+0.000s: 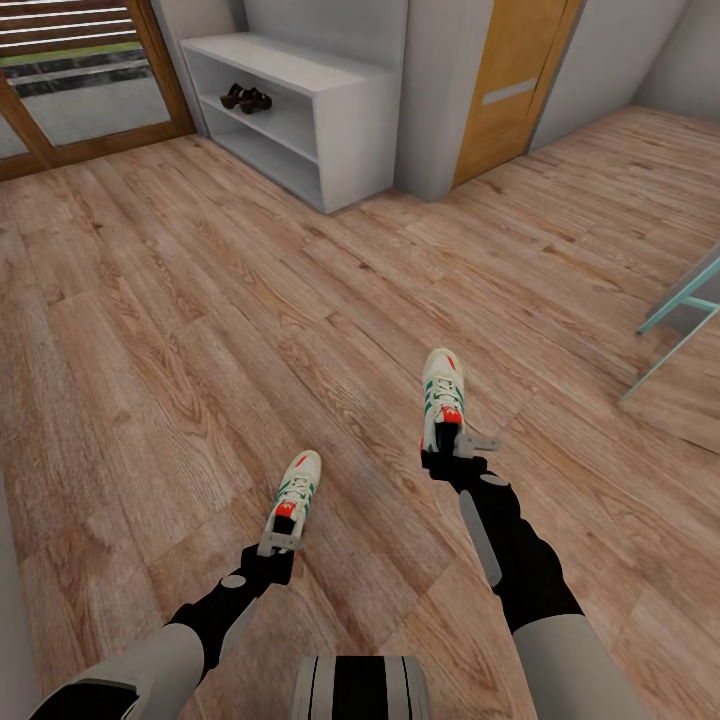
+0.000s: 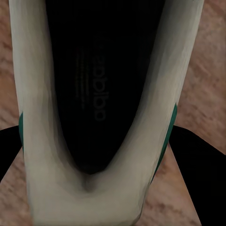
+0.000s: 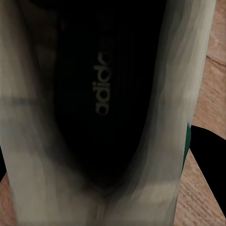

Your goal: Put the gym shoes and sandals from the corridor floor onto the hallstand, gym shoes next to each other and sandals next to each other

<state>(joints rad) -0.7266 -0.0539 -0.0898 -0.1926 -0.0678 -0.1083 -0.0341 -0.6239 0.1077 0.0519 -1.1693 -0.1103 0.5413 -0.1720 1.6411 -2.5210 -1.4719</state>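
— What's nearest us?

— The robot's two dark arms reach forward over the corridor floor (image 1: 150,330). The left gripper (image 1: 279,543) has a gym shoe (image 1: 295,490) by the heel, toe pointing away; its jaws are closed on the heel end.

— And the right side?

— Much the same, a little farther out. The right gripper (image 1: 462,440) has its jaws closed on the heel of the other gym shoe (image 1: 442,395), which also points away. The two shoes are well apart, one to each arm.

— Are they on the planks or off them?

— I cannot tell from here. In the left wrist view, the shoe's white collar (image 2: 42,141) wraps a dark insole with printed lettering, a bit of green at the side, and wood grain beyond it. The right wrist view gives the same: pale collar (image 3: 28,141), black insole with white lettering, floor at the edge. The dark fingers (image 2: 197,165) sit on either side of the left shoe.

— Farther back?

— Open planks, then the white hallstand (image 1: 350,110) against the wall by a grey pillar. The pair of brown sandals (image 1: 246,98) sits side by side on its upper open shelf, under the flat top, toward the left end.

— Anything else?

— A wood-framed glass door (image 1: 80,90) left of the rack, an orange-brown door (image 1: 510,80) right of the pillar, and a pale teal frame (image 1: 680,320) at the right edge.
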